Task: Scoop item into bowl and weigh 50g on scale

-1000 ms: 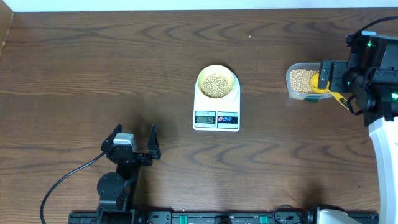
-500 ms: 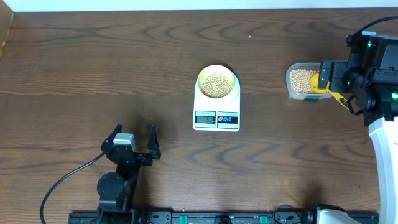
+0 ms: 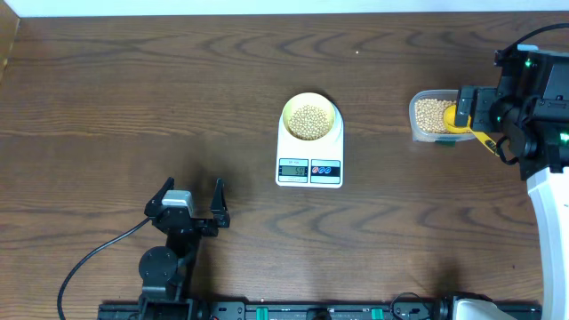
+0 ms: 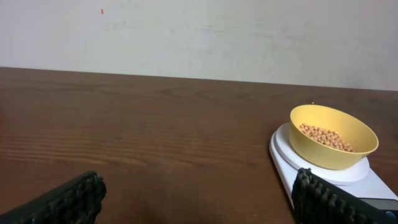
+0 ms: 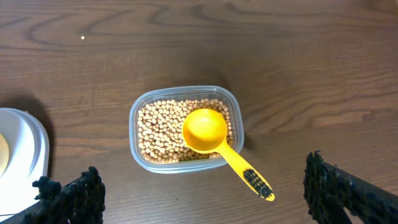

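The pale yellow bowl point(image 3: 310, 105) stands on the white scale point(image 3: 309, 169) at mid-table and holds tan beans point(image 3: 309, 122). The left wrist view shows the bowl point(image 4: 336, 152) with beans point(image 4: 326, 138) on the scale point(image 4: 283, 155). More beans point(image 5: 158, 134) fill a clear tub point(image 5: 133, 134), where an empty yellow scoop point(image 5: 205, 130) rests with its handle over the near rim. My right gripper point(image 5: 205, 193) hovers open high above the tub, the handle's end far below its fingers and untouched. Far from the scale at the front left, my left gripper point(image 4: 199, 199) is open and holds nothing.
The tub point(image 3: 431, 116) with the scoop point(image 3: 460, 120) sits at the right, under my right gripper point(image 3: 480, 124). My left gripper point(image 3: 193, 187) stands near the front edge, a black cable point(image 3: 89, 262) trailing from its base. A pale wall point(image 4: 199, 31) lies behind the table.
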Motion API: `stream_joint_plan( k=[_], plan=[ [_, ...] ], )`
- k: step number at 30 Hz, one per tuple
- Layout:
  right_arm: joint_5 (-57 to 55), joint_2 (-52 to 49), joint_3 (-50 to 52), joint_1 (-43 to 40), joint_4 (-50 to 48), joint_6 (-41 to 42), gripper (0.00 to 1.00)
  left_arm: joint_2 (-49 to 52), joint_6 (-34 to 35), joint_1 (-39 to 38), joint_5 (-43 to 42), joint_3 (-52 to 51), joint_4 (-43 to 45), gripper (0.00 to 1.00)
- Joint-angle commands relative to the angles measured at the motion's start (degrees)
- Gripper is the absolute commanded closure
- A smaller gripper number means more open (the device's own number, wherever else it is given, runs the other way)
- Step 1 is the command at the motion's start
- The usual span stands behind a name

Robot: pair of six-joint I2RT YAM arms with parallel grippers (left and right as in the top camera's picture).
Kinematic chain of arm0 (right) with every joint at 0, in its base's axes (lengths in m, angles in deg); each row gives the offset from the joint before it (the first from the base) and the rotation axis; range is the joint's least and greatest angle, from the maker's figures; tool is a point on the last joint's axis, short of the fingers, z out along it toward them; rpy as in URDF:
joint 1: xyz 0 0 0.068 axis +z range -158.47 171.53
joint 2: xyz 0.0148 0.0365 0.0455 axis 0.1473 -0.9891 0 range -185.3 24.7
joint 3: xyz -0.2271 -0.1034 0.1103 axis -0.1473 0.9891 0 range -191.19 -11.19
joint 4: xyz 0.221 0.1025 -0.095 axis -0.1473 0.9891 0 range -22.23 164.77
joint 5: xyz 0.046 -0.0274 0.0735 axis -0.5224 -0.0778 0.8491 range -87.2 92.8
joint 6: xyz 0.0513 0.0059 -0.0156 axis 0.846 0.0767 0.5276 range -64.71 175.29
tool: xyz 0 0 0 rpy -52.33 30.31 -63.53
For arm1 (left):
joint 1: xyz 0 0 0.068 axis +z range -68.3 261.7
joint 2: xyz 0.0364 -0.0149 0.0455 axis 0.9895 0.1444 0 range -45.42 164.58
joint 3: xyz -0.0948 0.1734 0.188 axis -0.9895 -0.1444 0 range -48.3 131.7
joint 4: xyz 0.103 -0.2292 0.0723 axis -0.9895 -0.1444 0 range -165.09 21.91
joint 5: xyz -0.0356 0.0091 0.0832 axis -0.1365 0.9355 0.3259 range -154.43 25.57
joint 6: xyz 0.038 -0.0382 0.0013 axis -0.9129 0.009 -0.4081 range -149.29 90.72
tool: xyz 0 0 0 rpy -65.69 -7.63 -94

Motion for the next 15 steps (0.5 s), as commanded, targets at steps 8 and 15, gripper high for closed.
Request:
stream_joint_plan(
  k=[8, 15],
  plan=[
    [-0.28, 0.76, -0.07, 0.17, 0.04, 0.81, 0.01, -0.35, -0.31, 0.24, 0.04, -0.98, -1.97, 0.02],
    [-0.28, 1.49, -0.04, 0.11, 0.33, 0.81, 0.01, -0.35, -0.31, 0.24, 0.04, -0.98, -1.97, 0.02]
  ],
)
